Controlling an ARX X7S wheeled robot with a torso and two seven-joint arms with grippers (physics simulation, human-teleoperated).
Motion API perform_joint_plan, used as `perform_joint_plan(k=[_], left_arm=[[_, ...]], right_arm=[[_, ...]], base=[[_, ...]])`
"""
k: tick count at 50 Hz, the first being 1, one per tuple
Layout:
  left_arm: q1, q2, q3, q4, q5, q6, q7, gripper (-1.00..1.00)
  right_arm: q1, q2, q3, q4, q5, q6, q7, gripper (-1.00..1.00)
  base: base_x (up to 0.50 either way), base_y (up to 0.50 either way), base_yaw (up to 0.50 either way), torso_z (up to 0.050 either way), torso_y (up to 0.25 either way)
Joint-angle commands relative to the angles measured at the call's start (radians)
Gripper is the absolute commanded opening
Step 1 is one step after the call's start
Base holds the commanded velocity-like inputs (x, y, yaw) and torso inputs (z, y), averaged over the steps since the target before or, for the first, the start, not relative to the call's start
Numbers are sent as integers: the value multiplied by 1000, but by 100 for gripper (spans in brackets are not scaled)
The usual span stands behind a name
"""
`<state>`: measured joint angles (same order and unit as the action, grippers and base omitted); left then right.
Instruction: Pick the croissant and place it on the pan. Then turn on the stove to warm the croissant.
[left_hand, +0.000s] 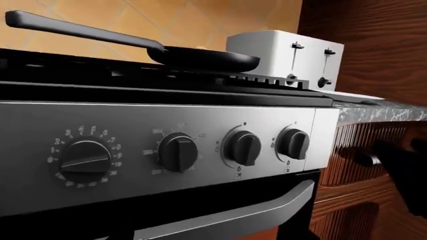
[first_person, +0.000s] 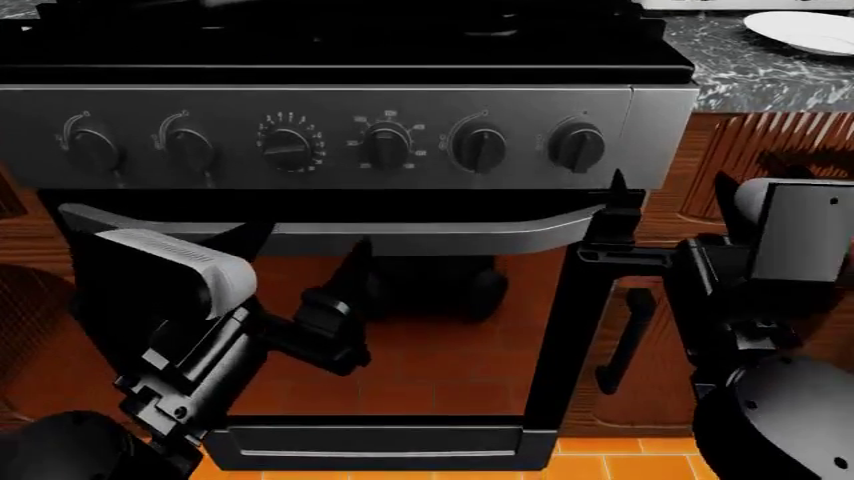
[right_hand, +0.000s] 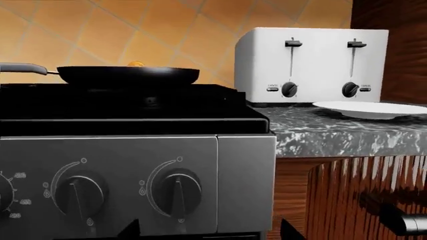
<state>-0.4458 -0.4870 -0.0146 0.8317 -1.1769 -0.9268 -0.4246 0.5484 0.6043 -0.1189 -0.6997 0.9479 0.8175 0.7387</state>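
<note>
The black pan (left_hand: 203, 57) with its long grey handle sits on the stove (left_hand: 167, 130); it also shows in the right wrist view (right_hand: 127, 75). Only a small orange tip of the croissant (right_hand: 135, 63) shows above the pan's rim. The stove's grey panel carries six dark knobs, the rightmost (first_person: 577, 146) being closest to my right gripper. My right gripper (first_person: 670, 195) is open and empty, just below and in front of that knob (right_hand: 175, 192). My left gripper (first_person: 307, 248) is low in front of the oven door (first_person: 400, 330), its fingers apart and empty.
A white toaster (right_hand: 310, 65) and a small white plate (right_hand: 370, 109) stand on the marble counter (right_hand: 320, 132) right of the stove. Wooden cabinet fronts (first_person: 747, 150) with a dark handle are at the right. The oven door handle (first_person: 400, 235) juts out between my grippers and the panel.
</note>
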Motion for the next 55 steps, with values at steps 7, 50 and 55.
perform_joint_plan(k=[7, 50, 55], left_arm=[[15, 47, 9, 13, 80, 72, 14, 100], [2, 15, -10, 36, 29, 96, -4, 100], [3, 13, -8, 29, 27, 99, 0, 100]], right_arm=[[34, -41, -71, 107, -77, -28, -38, 100], [140, -111, -216, 228, -231, -46, -30, 100], [149, -124, -240, 243, -258, -52, -25, 100]], base=[[0, 0, 0, 0, 0], [0, 0, 0, 0, 0], [0, 0, 0, 0, 0]])
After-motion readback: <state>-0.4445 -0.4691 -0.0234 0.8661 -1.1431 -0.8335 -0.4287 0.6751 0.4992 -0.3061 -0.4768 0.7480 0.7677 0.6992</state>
